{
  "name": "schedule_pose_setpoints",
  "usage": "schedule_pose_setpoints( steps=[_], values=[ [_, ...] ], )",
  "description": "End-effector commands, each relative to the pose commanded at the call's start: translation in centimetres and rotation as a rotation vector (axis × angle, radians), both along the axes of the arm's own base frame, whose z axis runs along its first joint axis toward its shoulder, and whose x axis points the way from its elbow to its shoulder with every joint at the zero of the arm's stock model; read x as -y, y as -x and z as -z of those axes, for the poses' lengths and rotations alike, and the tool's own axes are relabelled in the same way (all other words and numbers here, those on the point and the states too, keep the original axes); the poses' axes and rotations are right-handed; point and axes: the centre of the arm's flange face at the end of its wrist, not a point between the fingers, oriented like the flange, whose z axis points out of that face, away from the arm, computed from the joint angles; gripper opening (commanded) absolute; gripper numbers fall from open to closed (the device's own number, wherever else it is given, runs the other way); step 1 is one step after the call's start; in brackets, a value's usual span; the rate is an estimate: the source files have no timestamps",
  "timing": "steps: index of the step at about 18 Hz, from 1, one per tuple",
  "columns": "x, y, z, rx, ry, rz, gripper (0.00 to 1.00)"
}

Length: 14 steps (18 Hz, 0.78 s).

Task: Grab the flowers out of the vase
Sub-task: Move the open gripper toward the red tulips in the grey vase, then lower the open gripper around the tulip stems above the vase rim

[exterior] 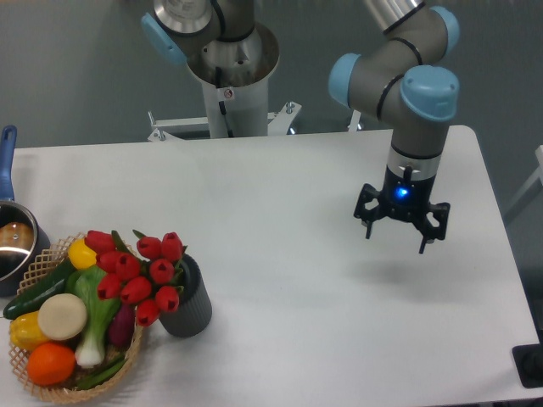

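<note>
The flowers (140,273), a bunch of red closed tulips with green leaves, stick out of the vase (188,300), a dark grey ribbed cylinder near the table's front left. The bunch leans left over a wicker basket. My gripper (396,236) hangs above the table on the right side, far from the vase, fingers pointing down and spread apart with nothing between them.
A woven basket (38,270) full of mixed vegetables touches the vase on its left. A blue-handled steel pot (12,242) sits at the left edge. The arm's base column (229,76) stands behind the table's far edge.
</note>
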Motion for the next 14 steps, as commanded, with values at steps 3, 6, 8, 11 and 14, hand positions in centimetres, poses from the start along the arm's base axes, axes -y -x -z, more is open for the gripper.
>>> schedule_pose_setpoints(
  steps=[3,6,8,11,14],
  values=[
    [-0.1,-3.0,-0.6,0.058,-0.114,0.039,1.0],
    [-0.3,-4.2,-1.5,0.078,-0.176,0.059,1.0],
    [-1.6,-5.0,-2.0,0.131,-0.29,0.102,1.0],
    [-2.7,-5.8,-2.5,0.205,-0.433,0.15,1.0],
    [-4.1,-7.0,-2.3,0.266,-0.518,0.196,1.0]
  ],
)
